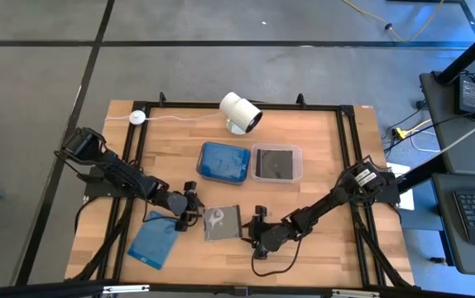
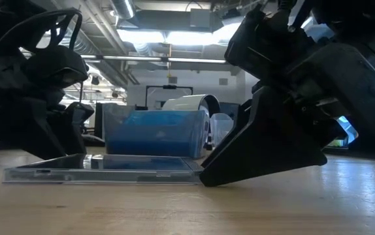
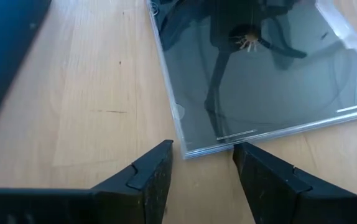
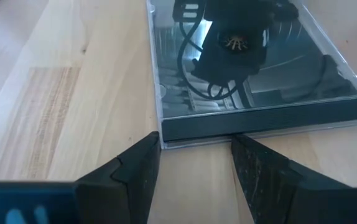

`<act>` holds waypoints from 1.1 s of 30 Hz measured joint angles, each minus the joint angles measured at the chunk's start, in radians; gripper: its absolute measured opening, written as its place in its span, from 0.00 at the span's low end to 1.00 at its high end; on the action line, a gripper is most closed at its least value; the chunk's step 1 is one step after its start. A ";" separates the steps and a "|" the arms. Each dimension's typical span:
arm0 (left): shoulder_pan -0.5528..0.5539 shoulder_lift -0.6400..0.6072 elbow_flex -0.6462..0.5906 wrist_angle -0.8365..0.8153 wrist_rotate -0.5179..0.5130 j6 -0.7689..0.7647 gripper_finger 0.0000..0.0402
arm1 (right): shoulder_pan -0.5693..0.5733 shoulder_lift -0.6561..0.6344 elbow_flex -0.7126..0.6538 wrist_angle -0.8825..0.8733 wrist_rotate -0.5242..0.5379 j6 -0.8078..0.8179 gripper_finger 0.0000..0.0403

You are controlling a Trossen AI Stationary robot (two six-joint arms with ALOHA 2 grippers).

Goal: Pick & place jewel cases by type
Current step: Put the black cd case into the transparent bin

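Sorting partly done. Blue-filled tub [image 1: 225,161] and clear tub [image 1: 276,162] holding dark case side by side mid-table, toward far edge, below white camera [image 1: 240,112].

Left on table [image 1: 328,149]: dark jewel case [image 1: 222,222] flat near front edge, centre; blue jewel case [image 1: 154,240] flat toward front-left corner.

Left gripper [image 1: 189,212] just beside dark case's left edge, fingers [image 3: 150,177] parted, case corner in gap, not gripped. Right gripper [image 1: 256,230] at case's right edge, fingers [image 4: 135,168] parted, edge between tips, not clamped.

Judgement: two loose cases remain; dark one next.
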 joint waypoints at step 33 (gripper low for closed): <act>-0.006 -0.002 -0.001 0.007 -0.012 0.012 0.41 | -0.021 -0.014 0.020 0.072 -0.050 -0.047 0.51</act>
